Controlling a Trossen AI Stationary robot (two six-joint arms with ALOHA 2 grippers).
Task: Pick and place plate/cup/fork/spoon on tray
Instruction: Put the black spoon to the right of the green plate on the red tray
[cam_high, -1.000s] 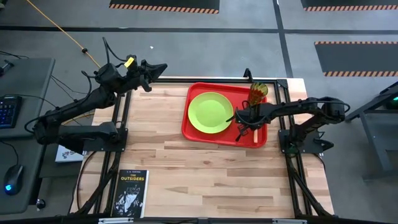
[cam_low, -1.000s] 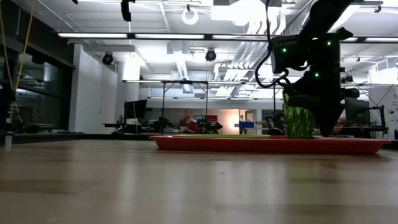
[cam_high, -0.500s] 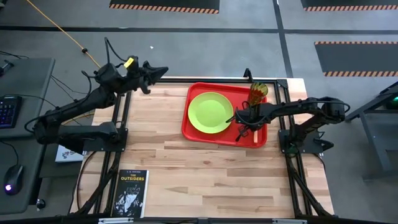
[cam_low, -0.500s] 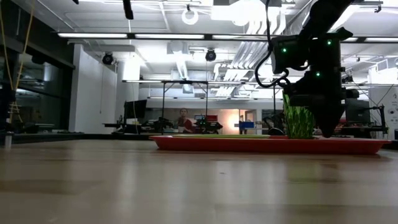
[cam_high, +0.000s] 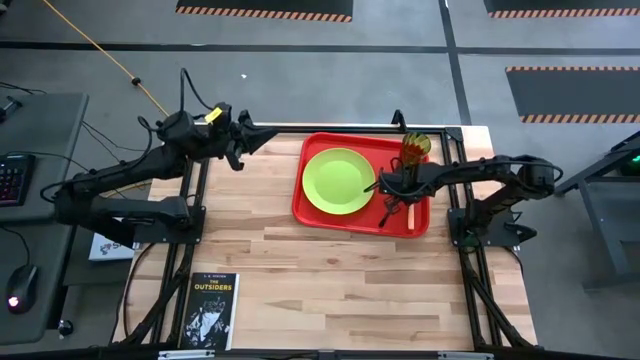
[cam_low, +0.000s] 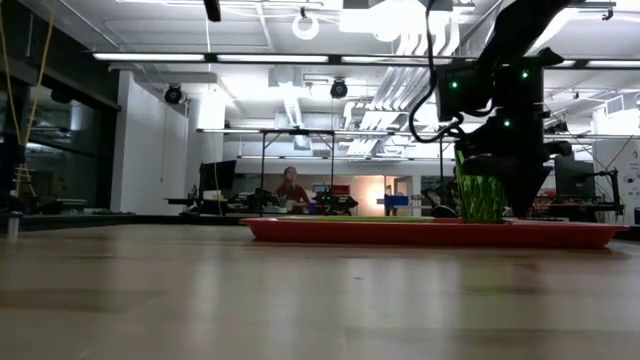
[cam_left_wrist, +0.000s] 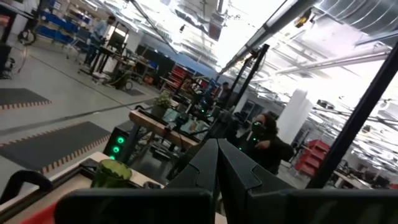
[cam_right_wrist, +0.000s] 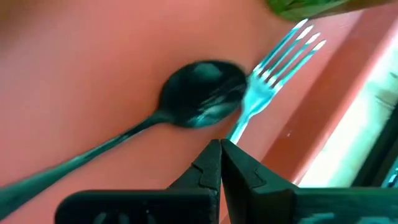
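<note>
The red tray (cam_high: 312, 205) lies at the table's far right. On it lie the lime-green plate (cam_high: 338, 180), the green cup (cam_high: 415, 150), upright at the far right corner, the dark spoon (cam_right_wrist: 202, 93) and the fork (cam_right_wrist: 273, 68). The fork's peach handle (cam_high: 408, 212) points toward the near rim. My right gripper (cam_right_wrist: 219, 146) is shut and empty. It points down just over the fork's neck, beside the spoon's bowl. My left gripper (cam_left_wrist: 217, 152) is shut and empty, raised over the table's far left corner (cam_high: 268, 135).
A black book (cam_high: 208, 310) lies at the table's near left. Bare wood (cam_high: 330, 280) stretches between the book and the tray. Both arms' frames stand at the table's left and right edges. A person shows in the room beyond (cam_low: 290, 185).
My left gripper has swung from beyond the far left corner toward the table's right and near side, and it stays shut. My right gripper has kept about where it was over the fork and spoon.
</note>
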